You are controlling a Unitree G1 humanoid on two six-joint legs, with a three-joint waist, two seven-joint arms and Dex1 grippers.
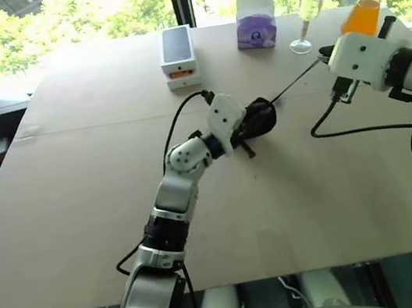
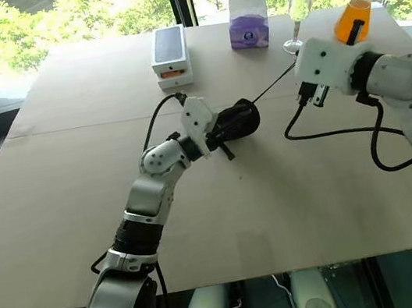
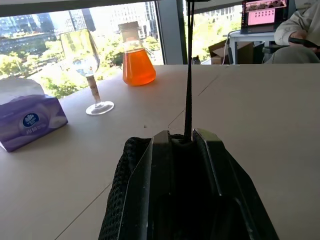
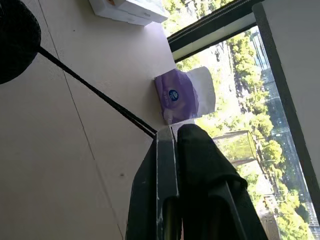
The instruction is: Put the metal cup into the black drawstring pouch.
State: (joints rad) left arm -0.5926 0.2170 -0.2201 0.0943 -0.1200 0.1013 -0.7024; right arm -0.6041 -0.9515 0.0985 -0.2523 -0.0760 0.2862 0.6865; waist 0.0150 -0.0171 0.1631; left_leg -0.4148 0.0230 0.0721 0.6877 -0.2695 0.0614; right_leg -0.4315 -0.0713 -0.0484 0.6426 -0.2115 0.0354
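Note:
The black drawstring pouch (image 1: 261,117) hangs just above the middle of the table, bunched between the fingers of my left gripper (image 1: 248,133), which is shut on it. Its fabric bulges beside those fingers (image 3: 161,170) in the left wrist view. A thin black cord (image 1: 296,79) runs taut from the pouch's mouth up to my right gripper (image 1: 324,55), which is shut on the cord's end (image 4: 150,131). The metal cup is hidden from view.
At the far edge stand a white phone box (image 1: 178,56), a purple tissue box (image 1: 255,23), a clear stemmed glass (image 1: 309,6) and an orange-liquid flask (image 1: 364,10). A black cable (image 1: 360,130) loops above the table under my right arm. A person (image 3: 300,27) sits beyond the table.

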